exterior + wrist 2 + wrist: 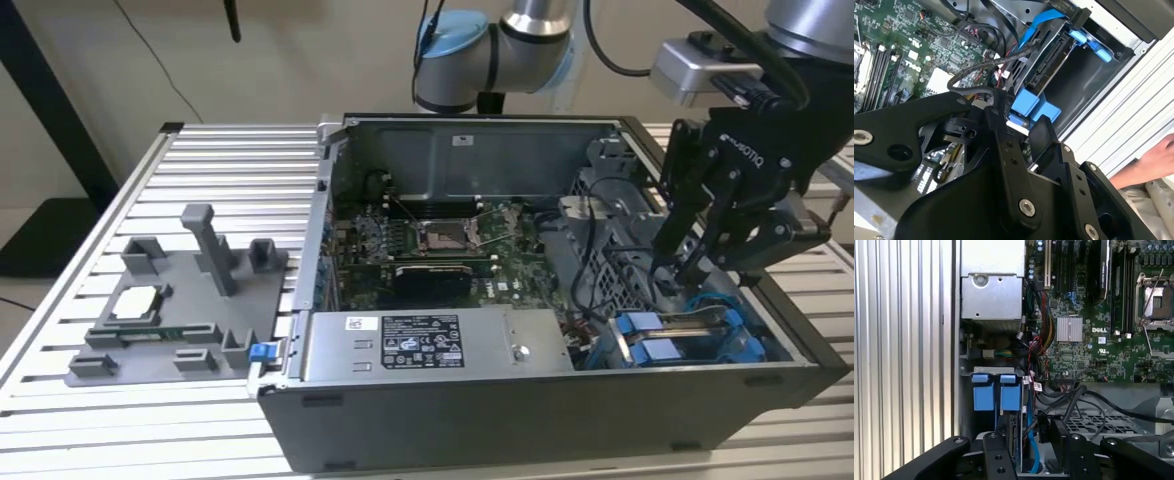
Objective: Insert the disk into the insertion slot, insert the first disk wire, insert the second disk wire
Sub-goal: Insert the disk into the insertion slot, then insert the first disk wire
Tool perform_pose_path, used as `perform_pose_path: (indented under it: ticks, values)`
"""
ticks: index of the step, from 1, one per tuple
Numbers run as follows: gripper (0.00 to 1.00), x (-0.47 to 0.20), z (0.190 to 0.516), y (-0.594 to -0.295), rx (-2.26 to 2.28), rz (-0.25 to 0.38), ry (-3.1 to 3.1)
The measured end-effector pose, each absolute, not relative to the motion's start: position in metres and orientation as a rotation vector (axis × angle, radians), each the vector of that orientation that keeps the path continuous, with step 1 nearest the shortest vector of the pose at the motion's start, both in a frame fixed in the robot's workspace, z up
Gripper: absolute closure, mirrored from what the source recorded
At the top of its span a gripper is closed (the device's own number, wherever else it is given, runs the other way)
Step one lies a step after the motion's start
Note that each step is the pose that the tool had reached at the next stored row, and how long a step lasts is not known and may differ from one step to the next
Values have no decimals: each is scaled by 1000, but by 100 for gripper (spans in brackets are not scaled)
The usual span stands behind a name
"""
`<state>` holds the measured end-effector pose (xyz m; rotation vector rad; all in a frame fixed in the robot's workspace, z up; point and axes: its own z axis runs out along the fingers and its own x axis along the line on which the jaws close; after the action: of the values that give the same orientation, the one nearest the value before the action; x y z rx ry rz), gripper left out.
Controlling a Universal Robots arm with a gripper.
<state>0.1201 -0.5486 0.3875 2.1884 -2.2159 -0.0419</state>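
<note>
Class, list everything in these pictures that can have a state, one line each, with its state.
Computer case: side off, insides exposed.
Disk: sitting in the bay, in its blue frame.
Processor socket: bare, no cooler on it.
Chip: lying on the grey holder outside the case.
Claw: hangs above the disk.

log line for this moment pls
disk: in insertion slot | gripper: low over slot, next to black connector | wires: plugged or not, cannot tell
</note>
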Motion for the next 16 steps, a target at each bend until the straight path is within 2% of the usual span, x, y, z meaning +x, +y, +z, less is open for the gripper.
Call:
perform_pose_path:
  ticks: [16]
  values:
    - [0,117,386,-549,2191,-46,-2218]
